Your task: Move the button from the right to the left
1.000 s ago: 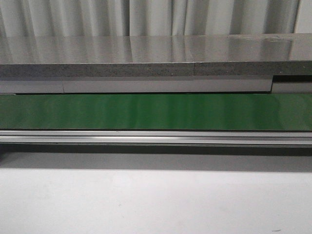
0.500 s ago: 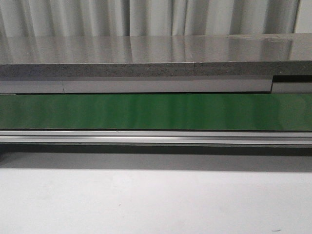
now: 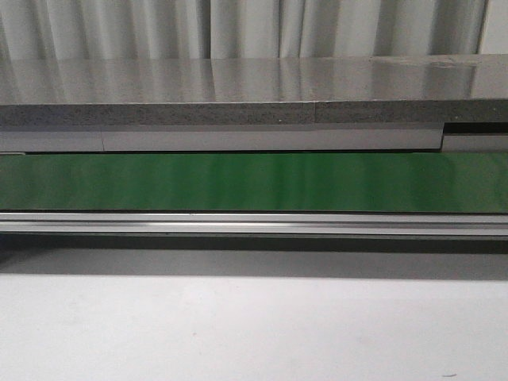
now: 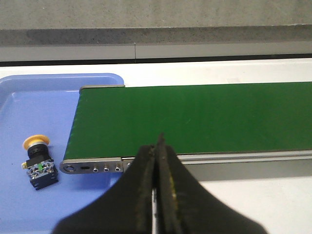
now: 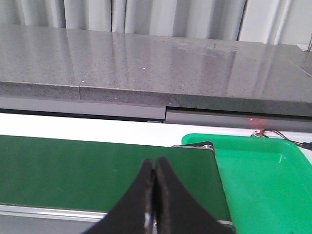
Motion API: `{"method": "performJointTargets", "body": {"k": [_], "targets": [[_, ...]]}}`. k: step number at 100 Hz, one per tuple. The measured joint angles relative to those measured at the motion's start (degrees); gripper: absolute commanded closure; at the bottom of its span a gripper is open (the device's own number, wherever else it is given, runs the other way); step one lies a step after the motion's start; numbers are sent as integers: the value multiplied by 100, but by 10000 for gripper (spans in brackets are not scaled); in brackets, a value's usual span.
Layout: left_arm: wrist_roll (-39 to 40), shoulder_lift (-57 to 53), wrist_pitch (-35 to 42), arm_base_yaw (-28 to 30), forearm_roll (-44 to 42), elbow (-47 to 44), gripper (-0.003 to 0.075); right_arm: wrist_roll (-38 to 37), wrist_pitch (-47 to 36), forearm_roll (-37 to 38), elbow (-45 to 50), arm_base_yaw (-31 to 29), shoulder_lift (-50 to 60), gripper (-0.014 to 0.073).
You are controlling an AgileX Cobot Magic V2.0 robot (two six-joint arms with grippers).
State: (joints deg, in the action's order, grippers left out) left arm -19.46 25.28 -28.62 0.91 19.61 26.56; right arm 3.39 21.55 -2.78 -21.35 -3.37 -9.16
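Note:
The button [image 4: 38, 161], with a yellow-orange cap and black blocky body, lies in the blue tray [image 4: 29, 97] beside the end of the green conveyor belt [image 4: 195, 117]. My left gripper [image 4: 158, 146] is shut and empty, over the belt's near rail, apart from the button. My right gripper [image 5: 155, 170] is shut and empty above the belt [image 5: 97, 170] near its other end. The front view shows the belt [image 3: 254, 182] with nothing on it and neither gripper.
A green tray [image 5: 263, 175] sits at the belt's end in the right wrist view. A grey stone counter [image 3: 254, 87] runs behind the belt, with curtains beyond. The white table [image 3: 254, 325] lies in front of the belt's metal rail [image 3: 254, 224].

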Motion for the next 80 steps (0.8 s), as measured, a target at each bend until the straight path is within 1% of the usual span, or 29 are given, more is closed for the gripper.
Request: {"method": "performJointTargets", "body": {"k": [14,19,24,37,46,66,80], "targets": [[0,-341,468,-265,-38,-345,741,0,0,0,0,0,0,661],[68,-459,652,-341,-187,-487,741,0,0,0,0,0,0,661],[313,-581,773,-400,-453,-625,741,0,0,0,0,0,0,661],[1251,-931,1001,-487,-1378,-1010,741,0,0,0,0,0,0,661],[1495,-1199,1446,-501,-1682,-1306,741,0,0,0,0,0,0,661],[1602,-1708,2354,-501,-1824,-2029,741,0,0,0,0,0,0,661],[1610,-2152,2694,-501,-1821,-2564,741,0,0,0,0,0,0,661]]}}
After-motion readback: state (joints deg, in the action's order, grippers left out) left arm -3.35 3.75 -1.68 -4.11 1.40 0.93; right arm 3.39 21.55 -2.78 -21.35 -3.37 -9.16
